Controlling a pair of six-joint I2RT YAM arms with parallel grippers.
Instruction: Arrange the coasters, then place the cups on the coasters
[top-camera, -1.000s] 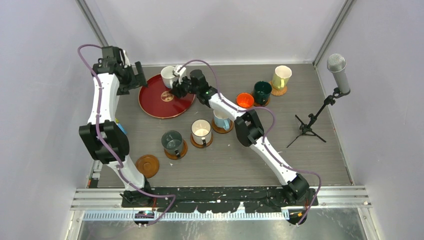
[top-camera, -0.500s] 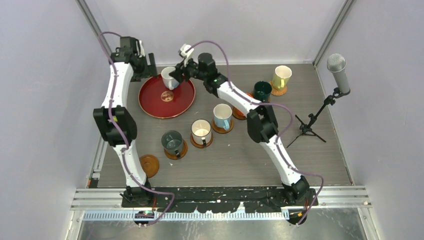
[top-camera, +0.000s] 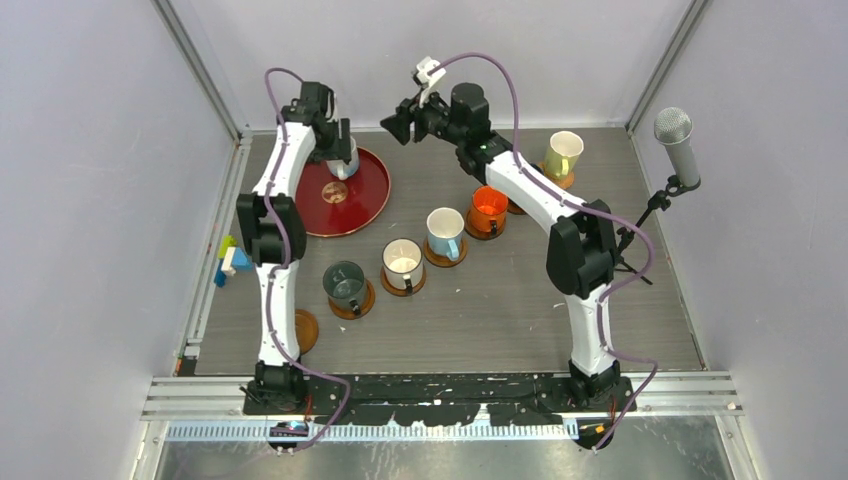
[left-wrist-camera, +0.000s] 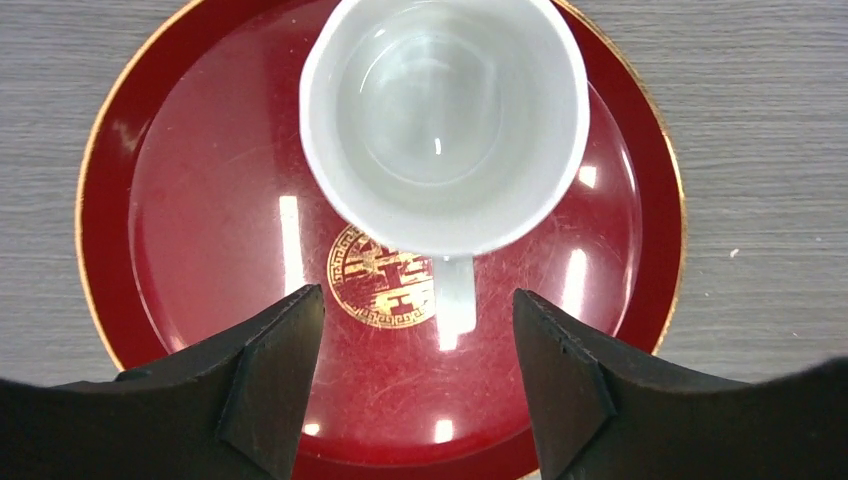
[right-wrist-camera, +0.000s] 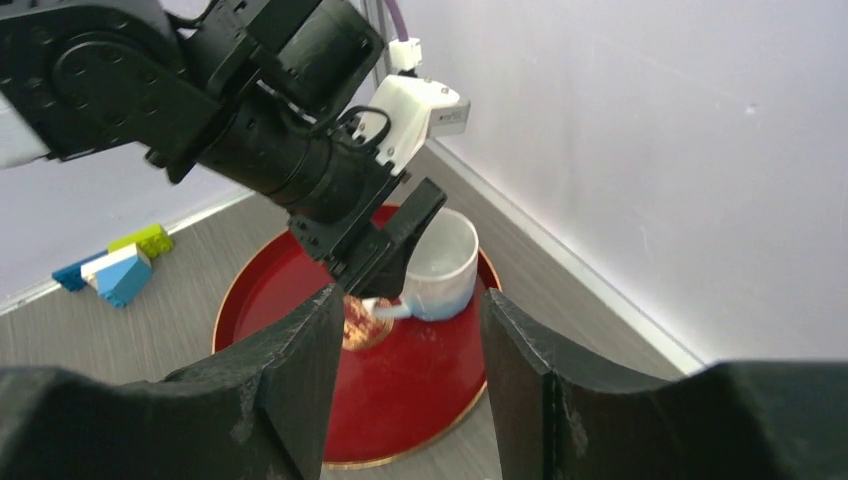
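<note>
A white cup stands upright on the red tray, its handle pointing at my left gripper. That gripper is open and hovers just short of the handle, holding nothing. From above, the left gripper covers most of this cup. My right gripper is open and empty, raised at the back, looking down at the cup. The pale yellow, orange, light blue, cream and grey-green cups sit on coasters. One bare coaster lies near the left arm.
Coloured toy blocks lie at the table's left edge. A microphone on a small tripod stands at the right. The right arm spans the space above the orange cup, hiding what lies behind it.
The left arm swung right from the tray's left edge to the white cup, its jaws narrowing. The right gripper left that cup and rose back and to the right.
</note>
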